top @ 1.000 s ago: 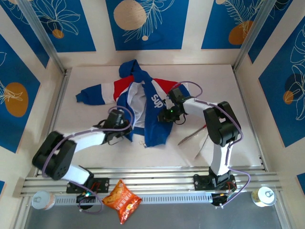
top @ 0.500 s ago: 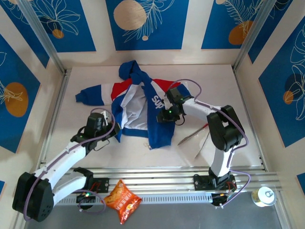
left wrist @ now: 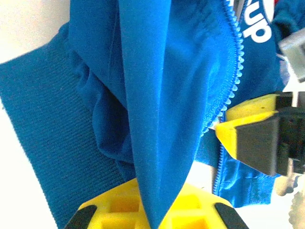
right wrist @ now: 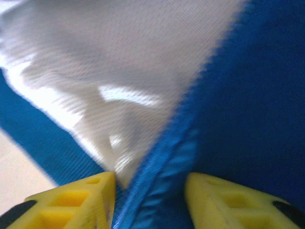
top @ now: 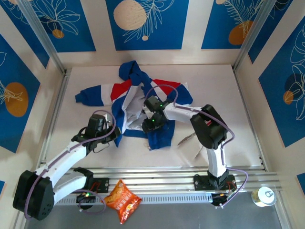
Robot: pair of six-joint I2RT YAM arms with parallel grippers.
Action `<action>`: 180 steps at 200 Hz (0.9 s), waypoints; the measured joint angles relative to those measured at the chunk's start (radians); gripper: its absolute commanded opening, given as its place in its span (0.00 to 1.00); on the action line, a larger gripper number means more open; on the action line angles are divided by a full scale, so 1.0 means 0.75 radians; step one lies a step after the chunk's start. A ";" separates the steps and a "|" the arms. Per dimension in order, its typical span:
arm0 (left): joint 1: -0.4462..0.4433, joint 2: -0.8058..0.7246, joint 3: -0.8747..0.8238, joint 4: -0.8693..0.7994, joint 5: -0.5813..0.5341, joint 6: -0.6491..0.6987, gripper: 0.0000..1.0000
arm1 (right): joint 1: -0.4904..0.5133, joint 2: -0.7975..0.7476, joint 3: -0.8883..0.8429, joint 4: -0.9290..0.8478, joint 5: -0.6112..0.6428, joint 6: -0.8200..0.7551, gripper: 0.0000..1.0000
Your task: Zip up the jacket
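- Overhead, the jacket (top: 125, 93) lies spread on the tabletop (top: 214, 86), hood toward the far wall, front open with white lining showing;
- left gripper (top: 116, 133) at the near hem, clamped tight on a fold of blue fabric pinched between its yellow fingers (left wrist: 109, 210);
- right gripper (top: 148, 125) at the jacket's middle, fingers (right wrist: 71, 200) half open, straddling the zipper edge where lining meets blue panel.

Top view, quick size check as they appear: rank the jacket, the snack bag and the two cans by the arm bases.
1. jacket, by far the largest.
2. snack bag.
3. right can; the left can is hidden under my left arm, so I won't rank it.
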 measured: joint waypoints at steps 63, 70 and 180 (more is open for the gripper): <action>-0.056 0.002 0.181 -0.159 0.053 0.066 0.00 | -0.061 -0.017 -0.058 0.083 -0.117 0.067 0.15; -0.079 0.010 0.193 -0.152 0.066 0.065 0.00 | -0.074 -0.020 -0.072 0.100 -0.142 0.081 0.16; -0.213 0.313 0.045 0.363 0.222 -0.157 0.00 | -0.087 -0.338 -0.238 0.239 -0.214 0.214 0.35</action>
